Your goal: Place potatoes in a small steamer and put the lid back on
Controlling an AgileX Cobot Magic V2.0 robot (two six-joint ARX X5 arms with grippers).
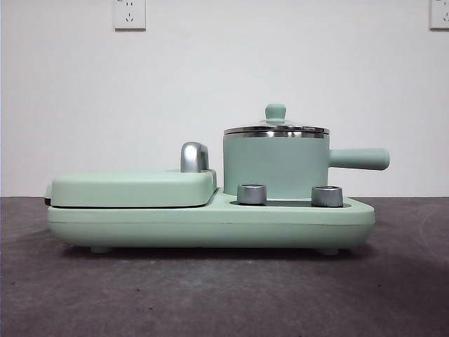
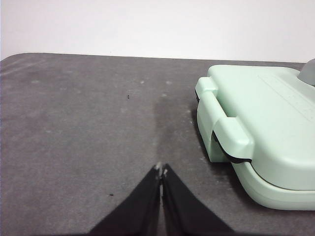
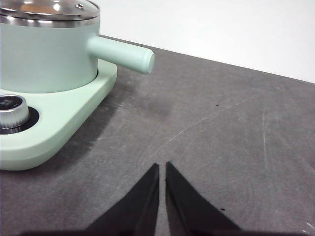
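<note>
Potato: orange-brown patch shows through clear glass lid [image 3: 49, 9]; likely inside.
Lid: seated on mint-green cylindrical steamer [image 1: 275, 167].
Left gripper [image 2: 161, 171]: jaws together, idle.
Right gripper [image 3: 162, 166]: jaws nearly together, idle.
Progress: apparently complete.

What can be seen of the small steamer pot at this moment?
The steamer pot is a mint-green cylinder with a matte look and a steel rim. It stands upright on the right part of the green cooker base, behind two metal dials. Its straight green handle sticks out sideways to the right. The glass lid with its green knob sits closed on it. Through the lid, the right wrist view shows something orange inside. No gripper touches it.
</note>
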